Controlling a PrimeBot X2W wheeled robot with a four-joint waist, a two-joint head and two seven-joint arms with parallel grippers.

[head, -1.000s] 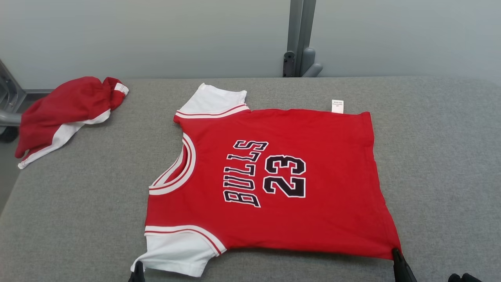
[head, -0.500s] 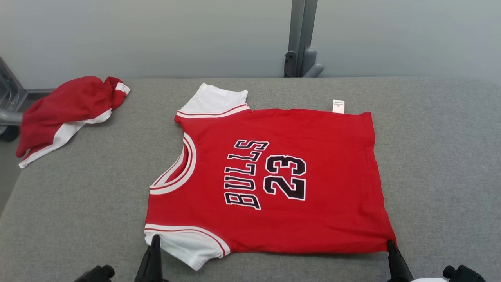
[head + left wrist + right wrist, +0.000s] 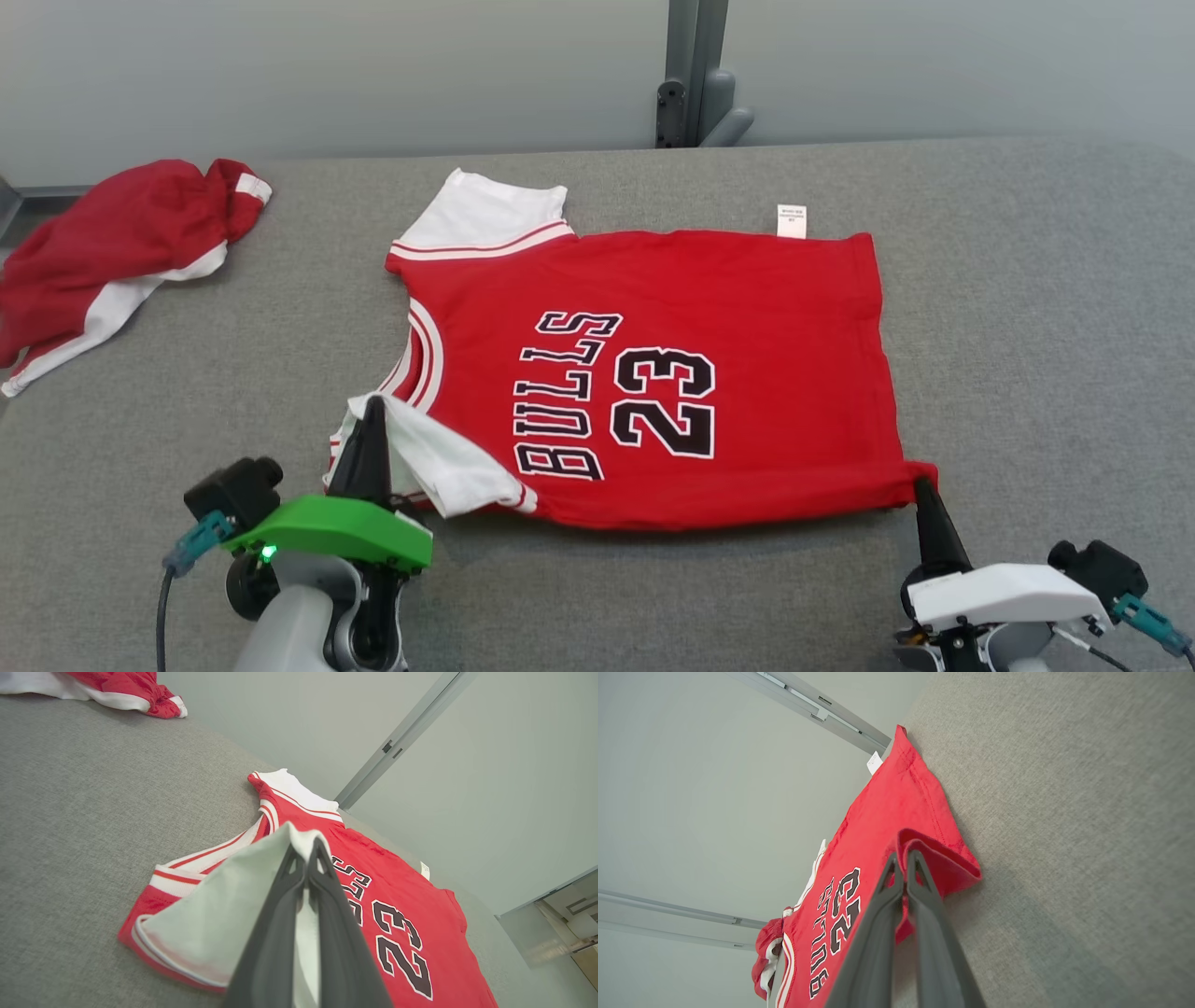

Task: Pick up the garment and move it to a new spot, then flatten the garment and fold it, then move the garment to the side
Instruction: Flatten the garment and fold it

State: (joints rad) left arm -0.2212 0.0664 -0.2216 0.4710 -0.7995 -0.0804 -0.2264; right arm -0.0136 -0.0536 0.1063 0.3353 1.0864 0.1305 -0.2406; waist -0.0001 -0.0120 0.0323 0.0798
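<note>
Now, from my head camera, a red short-sleeved basketball jersey (image 3: 653, 373) with white sleeves and black "BULLS 23" lettering lies spread on a grey fabric-covered table (image 3: 1027, 327). Its neck points toward nine o'clock and its hem toward three.

My left gripper (image 3: 373, 407), at seven o'clock, has its two dark fingers pressed together on the near white sleeve (image 3: 448, 462). That sleeve is raised off the table and draped over onto the red chest, just beside the lettering. From my left wrist, white cloth wraps over the tips of that gripper (image 3: 306, 847).

My right gripper (image 3: 922, 485), at five o'clock, pinches the near hem corner. From my right wrist, red cloth curls over its closed tips (image 3: 900, 858).

The far white sleeve (image 3: 490, 219) lies flat at eleven o'clock. A small white care label (image 3: 791, 221) sticks out from the far edge at one o'clock. Well apart, at ten o'clock, sits a crumpled red and white garment (image 3: 112, 252). A grey metal post (image 3: 691, 75) stands behind the table at twelve o'clock.
</note>
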